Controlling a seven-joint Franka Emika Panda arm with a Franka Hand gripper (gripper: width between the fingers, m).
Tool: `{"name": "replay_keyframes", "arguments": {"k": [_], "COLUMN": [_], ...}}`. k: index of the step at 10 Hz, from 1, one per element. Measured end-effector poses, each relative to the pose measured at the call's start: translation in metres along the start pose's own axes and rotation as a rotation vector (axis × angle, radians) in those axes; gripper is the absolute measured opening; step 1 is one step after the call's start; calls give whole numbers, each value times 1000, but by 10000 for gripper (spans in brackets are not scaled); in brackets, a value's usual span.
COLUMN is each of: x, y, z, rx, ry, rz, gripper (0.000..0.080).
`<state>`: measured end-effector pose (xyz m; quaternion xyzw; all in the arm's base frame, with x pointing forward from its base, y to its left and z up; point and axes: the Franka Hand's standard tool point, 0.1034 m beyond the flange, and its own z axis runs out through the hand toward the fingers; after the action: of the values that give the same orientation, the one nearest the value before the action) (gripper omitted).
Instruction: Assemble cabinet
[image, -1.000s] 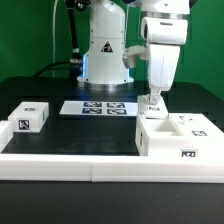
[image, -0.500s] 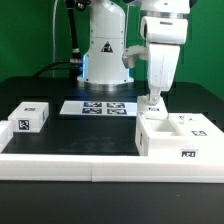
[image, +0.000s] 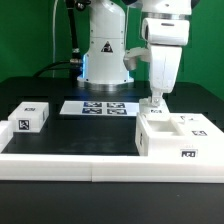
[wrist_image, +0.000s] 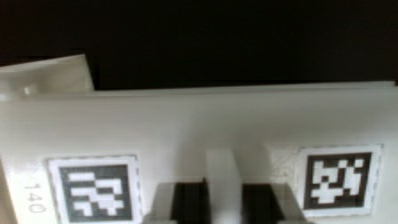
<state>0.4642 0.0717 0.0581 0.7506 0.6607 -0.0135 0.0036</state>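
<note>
Sitting spot: cabinet (image: 176, 137) at lower right of the exterior view, behind the white rail (image: 60, 160).
Cabinet top: open recesses, contents unclear.
Gripper (image: 153, 102): at the cabinet's upper left corner; fingers (wrist_image: 180, 202) narrowly apart, thin white strip between them, grip unclear.
Counts: one cabinet, one small tagged block (image: 30, 116) at left, one marker board (image: 97, 107).

Exterior view, checked against 1.0 s and 0.5 s back. Hardly any change to see.
- Gripper (image: 155, 102), right of frame centre: practically still.
- White wrist housing (image: 166, 58) above it: practically still too.
- Gripper tip still over upper-left corner of cabinet (image: 160, 146).
- Any shift very small: flick between frames if you want to confirm it.
</note>
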Motion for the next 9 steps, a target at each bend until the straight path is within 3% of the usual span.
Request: {"name": "replay_keyframes", "arguments": {"k": [3,7,9], "x": [-2,-4,-4], "y": [1,26,27], "z": [1,0,0], "rx": [-2,-37,-35], "ry": [1,13,12], "rz": [-34,-148,-145], "gripper": [70,70,70]}}
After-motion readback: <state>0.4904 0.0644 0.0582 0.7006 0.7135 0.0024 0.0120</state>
